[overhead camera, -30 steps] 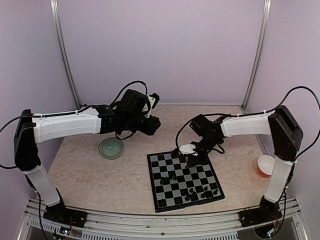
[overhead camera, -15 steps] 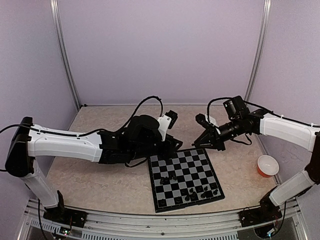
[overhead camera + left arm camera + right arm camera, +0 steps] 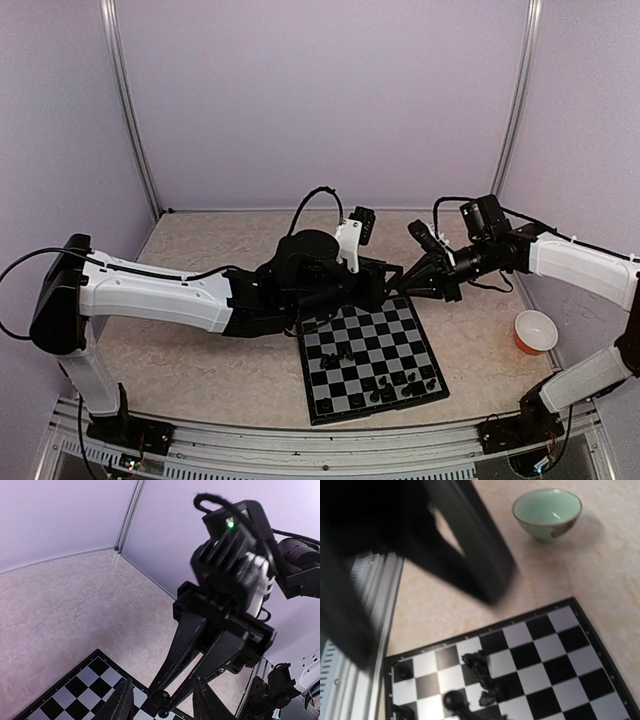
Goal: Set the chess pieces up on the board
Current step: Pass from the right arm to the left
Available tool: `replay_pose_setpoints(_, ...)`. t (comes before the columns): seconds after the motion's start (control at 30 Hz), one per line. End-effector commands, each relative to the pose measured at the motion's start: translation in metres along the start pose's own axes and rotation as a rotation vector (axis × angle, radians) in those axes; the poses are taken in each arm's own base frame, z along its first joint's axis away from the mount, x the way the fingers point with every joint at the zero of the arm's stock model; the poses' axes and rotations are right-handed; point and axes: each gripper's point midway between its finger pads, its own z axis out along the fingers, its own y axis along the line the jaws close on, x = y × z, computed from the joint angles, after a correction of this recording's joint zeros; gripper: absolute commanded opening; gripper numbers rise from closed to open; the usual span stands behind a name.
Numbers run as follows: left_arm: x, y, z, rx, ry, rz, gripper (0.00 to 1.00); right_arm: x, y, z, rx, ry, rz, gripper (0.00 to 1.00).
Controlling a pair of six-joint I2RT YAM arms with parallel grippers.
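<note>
The white-and-black left arm (image 3: 160, 290) reaches high from the table's near left corner to its middle, black two-finger gripper (image 3: 386, 284) partly open. The right arm (image 3: 580, 262) reaches in from the right edge, its gripper (image 3: 162, 700) narrowed to near-touching tips between those fingers.

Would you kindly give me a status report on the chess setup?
Right hand shut on a piece in midair. Left hand open, straddling it. Other pieces mostly on near rows. Hands crowd each other.
</note>
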Motion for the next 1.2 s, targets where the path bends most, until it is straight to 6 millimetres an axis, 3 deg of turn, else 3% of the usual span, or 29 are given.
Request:
replay_pose_setpoints(0.0,0.003,-0.007,0.01,0.02,0.007,-0.04,0.4,-0.011,0.012,-0.009,-0.028,-0.05,-0.024,0.1)
replay_pose_setpoints(0.23,0.012,-0.015,0.01,0.06,0.046,-0.05,0.41,-0.014,0.011,-0.011,-0.022,-0.059,-0.024,0.11)
replay_pose_setpoints(0.43,0.017,-0.015,0.01,0.059,0.062,-0.05,0.34,-0.015,0.011,-0.012,-0.021,-0.063,-0.025,0.11)
replay_pose_setpoints(1.17,0.027,-0.011,0.015,0.044,0.09,-0.061,0.24,-0.015,0.009,-0.015,-0.018,-0.073,-0.013,0.12)
